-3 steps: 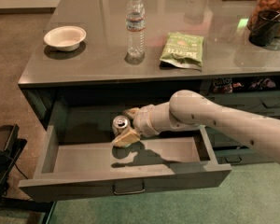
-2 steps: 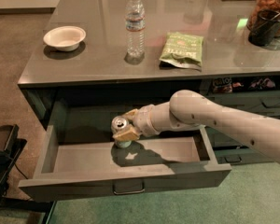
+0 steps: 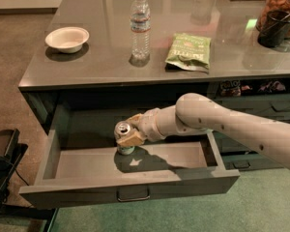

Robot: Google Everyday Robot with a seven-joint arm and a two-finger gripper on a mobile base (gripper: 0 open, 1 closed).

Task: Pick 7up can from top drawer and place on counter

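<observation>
The 7up can [image 3: 124, 138], green and white with a silver top, is upright inside the open top drawer [image 3: 130, 187], near its middle. My gripper [image 3: 130, 135] reaches in from the right on a beige arm and is shut on the can, fingers [image 3: 132, 140] around its upper part. The can appears to be still standing on the drawer floor, with its shadow below it. The counter [image 3: 101, 57] is the glossy dark grey top right above the drawer. The drawer's metal pull handle [image 3: 133, 195] shows on its front.
On the counter stand a clear water bottle [image 3: 140, 25], a white bowl [image 3: 67, 38], a green snack bag [image 3: 189, 51] and dark containers [image 3: 279, 18] at far right. Narrower drawers [image 3: 261, 110] sit to the right. A dark object [image 3: 2, 153] stands at left on the floor.
My gripper has closed on the can; the can now stands upright in the fingers, still on the drawer floor.
</observation>
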